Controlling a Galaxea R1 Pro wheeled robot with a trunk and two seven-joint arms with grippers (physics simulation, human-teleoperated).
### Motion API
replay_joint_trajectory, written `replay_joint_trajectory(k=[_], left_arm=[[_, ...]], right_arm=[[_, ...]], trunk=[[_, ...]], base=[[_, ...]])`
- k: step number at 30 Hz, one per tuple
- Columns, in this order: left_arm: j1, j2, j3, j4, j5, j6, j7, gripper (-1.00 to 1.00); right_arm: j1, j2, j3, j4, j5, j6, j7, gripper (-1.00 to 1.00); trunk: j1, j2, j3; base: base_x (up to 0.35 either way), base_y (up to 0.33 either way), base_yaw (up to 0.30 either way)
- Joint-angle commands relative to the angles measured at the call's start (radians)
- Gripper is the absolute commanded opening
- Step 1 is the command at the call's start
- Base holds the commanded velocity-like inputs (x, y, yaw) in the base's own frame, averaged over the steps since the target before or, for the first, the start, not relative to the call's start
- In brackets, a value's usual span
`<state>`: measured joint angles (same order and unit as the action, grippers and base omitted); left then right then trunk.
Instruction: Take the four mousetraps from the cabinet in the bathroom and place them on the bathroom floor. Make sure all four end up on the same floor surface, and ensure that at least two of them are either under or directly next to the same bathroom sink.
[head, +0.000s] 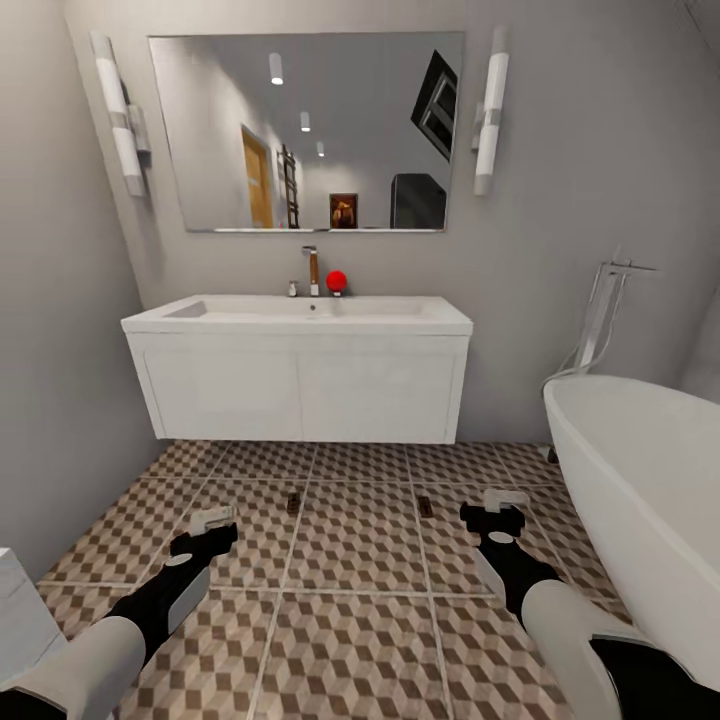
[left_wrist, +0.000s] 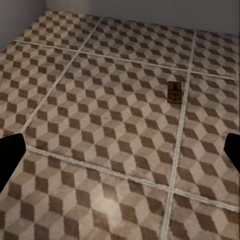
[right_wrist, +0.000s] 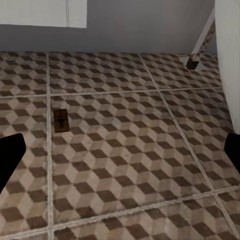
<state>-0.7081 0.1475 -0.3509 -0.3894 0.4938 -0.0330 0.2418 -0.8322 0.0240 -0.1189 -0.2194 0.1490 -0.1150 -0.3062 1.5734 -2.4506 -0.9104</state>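
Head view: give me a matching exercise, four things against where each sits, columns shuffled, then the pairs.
Things:
1. sink
2. bathtub
3. red ball
4. two mousetraps

Places:
A. on the sink's back edge, beside the tap
B. on the bathroom floor in front of the vanity
C. under the mirror
D. along the right wall

Pairs: 1-C, 2-D, 3-A, 4-B

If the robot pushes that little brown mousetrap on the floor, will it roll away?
Probably not. The mousetrap is a flat rectangle lying flush on the tiled floor, so it would likely slide, not roll or tip. It looks small and thin, so probably light. Lying so low, it may be awkward for a pincer to grip.
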Motion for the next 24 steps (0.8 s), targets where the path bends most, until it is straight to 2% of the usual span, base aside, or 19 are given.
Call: replay_joint_trajectory(k=[1,24], left_arm=[[-0.001,0.000,-0.009,-0.001,0.010,-0.004,0.006,1.00],[-0.001,0.003,-0.008,-0.023,0.013,-0.002,0.006,1.00]], right_arm=[[-0.001,0.001,-0.009,0.001,0.010,-0.004,-0.002,1.00],[-0.001,-0.002,-0.007,0.002,0.011,0.003,-0.005,1.00]], trunk=[[-0.004,0.007,0.002],[-0.092,0.168,0.074]], base=[[0.000,0.000,0.000],[0.000,0.000,0.000]])
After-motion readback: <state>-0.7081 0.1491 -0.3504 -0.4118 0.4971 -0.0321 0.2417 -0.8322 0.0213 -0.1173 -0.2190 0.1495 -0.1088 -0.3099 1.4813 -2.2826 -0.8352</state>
